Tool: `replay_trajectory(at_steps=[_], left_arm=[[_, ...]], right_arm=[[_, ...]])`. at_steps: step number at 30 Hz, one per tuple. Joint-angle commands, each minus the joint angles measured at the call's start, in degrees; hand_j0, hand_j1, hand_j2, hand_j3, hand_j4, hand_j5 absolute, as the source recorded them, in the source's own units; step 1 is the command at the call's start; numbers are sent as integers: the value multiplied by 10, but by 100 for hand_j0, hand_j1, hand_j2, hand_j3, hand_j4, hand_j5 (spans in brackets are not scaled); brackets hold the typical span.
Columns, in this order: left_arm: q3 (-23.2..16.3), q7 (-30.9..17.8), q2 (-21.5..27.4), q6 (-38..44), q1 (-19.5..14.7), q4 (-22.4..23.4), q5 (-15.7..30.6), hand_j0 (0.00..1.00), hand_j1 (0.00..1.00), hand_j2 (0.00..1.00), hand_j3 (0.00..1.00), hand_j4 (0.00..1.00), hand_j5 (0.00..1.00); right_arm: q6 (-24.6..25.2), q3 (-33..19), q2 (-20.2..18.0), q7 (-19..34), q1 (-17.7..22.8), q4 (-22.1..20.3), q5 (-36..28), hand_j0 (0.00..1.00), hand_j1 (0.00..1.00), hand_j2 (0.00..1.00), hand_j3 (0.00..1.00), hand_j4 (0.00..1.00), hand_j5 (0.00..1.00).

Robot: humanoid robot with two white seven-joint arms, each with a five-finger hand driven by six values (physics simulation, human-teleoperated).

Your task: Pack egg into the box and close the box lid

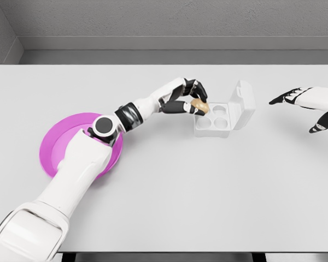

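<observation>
The robot's left hand point(190, 99) reaches across the white surface point(169, 191) with its dark fingers point(180, 107) curled around a tan egg point(200, 106), holding it at the far-left corner of the open box point(214, 121). The egg sits at the left edge of the box, just above its upper-left cup; whether it already touches the tray cannot be told from this angle. The white box has four round cups, three of them plainly showing as hollow, and its lid point(242, 103) stands upright on the right side, hinged back and open. Behind the left arm's elbow, a magenta plate point(57, 147) lies on the surface at the left, partly covered by the arm. At the right edge of the frame, the right hand point(309, 106) hovers above the surface well apart from the box, its fingers spread and loose, gripping nothing. A grey wall runs behind the surface.
</observation>
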Motion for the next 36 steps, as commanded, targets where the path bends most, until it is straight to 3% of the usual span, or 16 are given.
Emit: replay_trajectory(at_steps=[1, 4, 11, 13, 16, 20, 26, 32, 34, 35, 36], left_arm=[[-8, 0, 0, 6, 0, 0, 3, 37, 37, 37, 37, 37, 37], [-9, -1, 0, 30, -2, -4, -25, 36, 36, 36, 36, 36, 36], [-8, -19, 0, 30, -12, -7, -40, 37, 37, 37, 37, 37, 37], [-8, -19, 0, 30, -13, -6, -40, 43, 43, 43, 43, 43, 43], [-8, -18, 0, 30, -19, -4, -41, 64, 64, 64, 64, 64, 64], [-7, -17, 0, 29, -19, -3, -41, 71, 71, 71, 71, 71, 71], [-6, -18, 0, 28, -19, -2, -42, 71, 71, 71, 71, 71, 71], [-4, -20, 0, 22, -19, -3, -41, 78, 78, 78, 78, 78, 78], [-3, -23, 0, 13, -20, -8, -40, 84, 84, 84, 84, 84, 84], [-2, -35, 0, -4, -25, -11, -40, 99, 99, 99, 99, 99, 99], [-2, -38, 0, -4, -27, -29, -39, 100, 100, 100, 100, 100, 100]], right_arm=[[1, -1, -1, 0, 0, -1, -3, 100, 100, 100, 100, 100, 100], [1, -1, -1, 0, 0, -1, -3, 100, 100, 100, 100, 100, 100], [1, -1, -1, 0, 0, -1, -3, 100, 100, 100, 100, 100, 100], [1, -1, -1, 0, 0, -1, -3, 100, 100, 100, 100, 100, 100], [1, -1, -1, 0, 0, -1, -3, 100, 100, 100, 100, 100, 100], [1, -1, -1, 0, 0, -1, -4, 100, 100, 100, 100, 100, 100], [1, -1, -1, 0, -1, -1, -4, 100, 100, 100, 100, 100, 100], [1, -1, -1, 0, -3, -3, -3, 100, 100, 100, 100, 100, 100], [1, -1, -1, 0, -3, -5, -3, 100, 100, 100, 100, 100, 100], [1, -1, -1, 0, -3, -8, -3, 100, 100, 100, 100, 100, 100], [1, 0, -1, 0, -3, -12, -3, 100, 100, 100, 100, 100, 100]])
